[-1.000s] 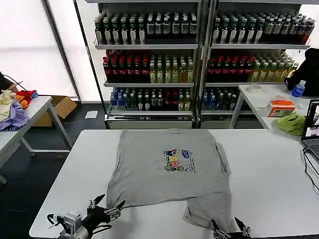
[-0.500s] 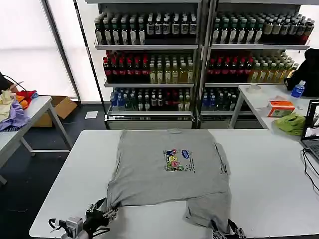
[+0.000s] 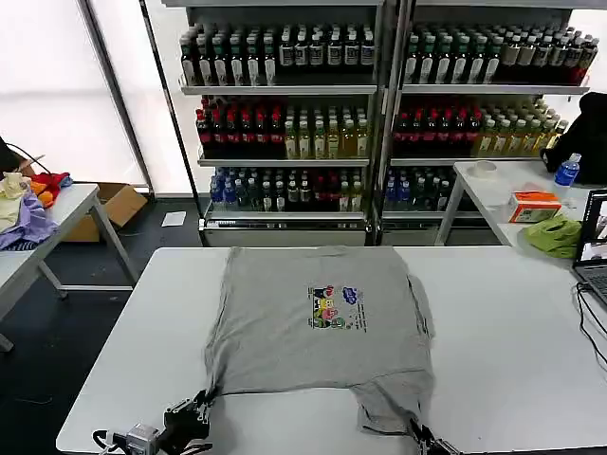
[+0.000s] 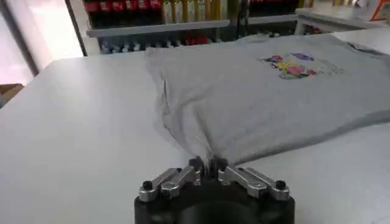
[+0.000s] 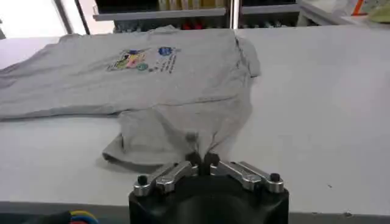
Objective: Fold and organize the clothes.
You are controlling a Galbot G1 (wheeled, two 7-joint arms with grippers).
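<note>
A light grey T-shirt [image 3: 318, 322] with a small colourful cartoon chest print [image 3: 334, 307] lies flat on the white table [image 3: 503, 322]. Its right side is folded inward, and a strip of hem hangs toward the front edge. My left gripper [image 3: 196, 409] is shut on the shirt's near left hem corner, and the left wrist view shows cloth [image 4: 262, 91] pinched between that left gripper's [image 4: 207, 164] fingers. My right gripper [image 3: 417, 434] is shut on the near right hem, where the cloth [image 5: 177, 91] bunches up into the right gripper [image 5: 202, 157].
Shelves of bottled drinks [image 3: 379, 104] stand behind the table. A side table [image 3: 503, 185] at the right holds a lime-green cloth [image 3: 555, 233], an orange box [image 3: 534, 205] and a laptop [image 3: 596, 248]. Coloured fabrics [image 3: 27, 204] lie on a table at the left.
Both grippers went from open above the hem to shut on it. They moved only slightly, shifting the shirt a little with them.
</note>
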